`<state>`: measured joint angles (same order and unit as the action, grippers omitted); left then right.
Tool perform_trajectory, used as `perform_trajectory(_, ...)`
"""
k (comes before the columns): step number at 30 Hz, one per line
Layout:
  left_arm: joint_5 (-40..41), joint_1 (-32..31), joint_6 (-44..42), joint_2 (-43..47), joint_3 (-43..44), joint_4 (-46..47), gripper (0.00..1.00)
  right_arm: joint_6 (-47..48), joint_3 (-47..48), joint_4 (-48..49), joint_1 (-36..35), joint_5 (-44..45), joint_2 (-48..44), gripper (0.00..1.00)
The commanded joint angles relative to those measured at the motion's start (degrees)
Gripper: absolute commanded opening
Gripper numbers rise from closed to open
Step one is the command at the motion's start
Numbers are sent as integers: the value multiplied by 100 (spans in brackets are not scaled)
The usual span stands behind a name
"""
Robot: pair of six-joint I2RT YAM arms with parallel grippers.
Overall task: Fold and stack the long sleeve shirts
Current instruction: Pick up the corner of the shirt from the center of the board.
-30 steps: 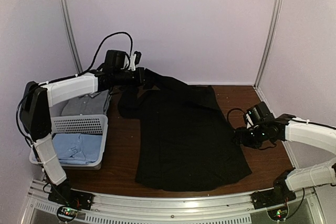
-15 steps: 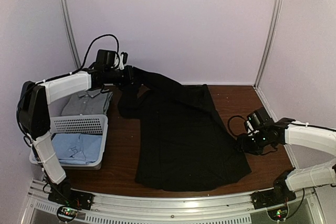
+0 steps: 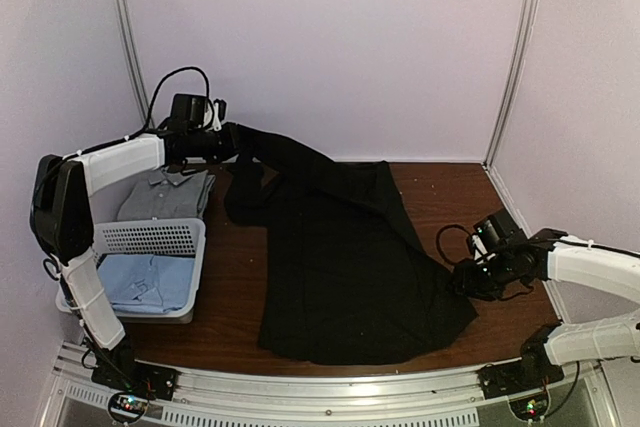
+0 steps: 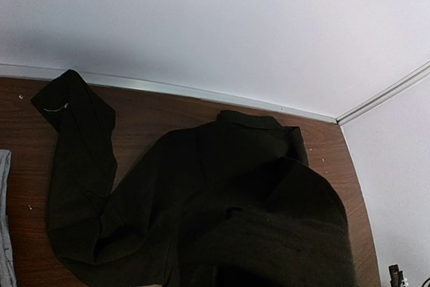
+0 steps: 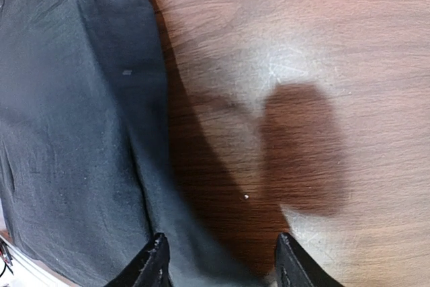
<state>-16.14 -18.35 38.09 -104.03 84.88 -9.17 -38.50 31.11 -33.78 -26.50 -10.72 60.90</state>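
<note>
1. The black shirt [image 3: 350,267] lies spread over the middle of the brown surface [image 3: 455,187], hem toward 6 o'clock and collar toward 12.
2. Up at 11 o'clock the left hand [image 3: 232,143] has one shoulder or sleeve end pinched and lifted clear. Cloth drapes down from the grip, but the fingers are buried in fabric, so I can't say how far they close.
3. At 4 o'clock the right hand [image 5: 222,263] sits low with its fingers apart, straddling the shirt's side edge and gripping nothing.
4. Over at 9 o'clock is the white basket [image 3: 150,237]. The grey shirt [image 3: 165,192] lies beyond its lattice wall and the light blue shirt [image 3: 145,282] on the near side. Whether both are properly inside, I can't tell.
5. The black cloth looks light and limp, so it should sag and bunch wherever nothing supports it. I'd take it at the seams, shoulder and side hem corner, pinching both layers. I'd also hold it taut between the two hands so the fold lands flat.
</note>
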Motion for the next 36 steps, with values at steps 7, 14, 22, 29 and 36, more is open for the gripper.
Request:
perform_trajectory(7, 146, 139, -12, 287, -45, 58, 0, -96, -107, -165, -267, -340, -273, 47)
perform_trajectory(14, 74, 139, -6, 252, -66, 87, 0, -103, -16, -780, -355, -403, -715, 37)
perform_trajectory(22, 43, 139, -4, 253, -101, 106, 0, -83, -58, -1125, -373, -674, -1090, 26)
perform_trajectory(29, 31, 139, -27, 304, -84, 126, 0, -43, 136, -1060, -467, -844, -959, 0)
perform_trajectory(36, 452, 159, -379, 400, 203, -174, 0, -52, 630, -352, -1029, -1274, -445, 0)
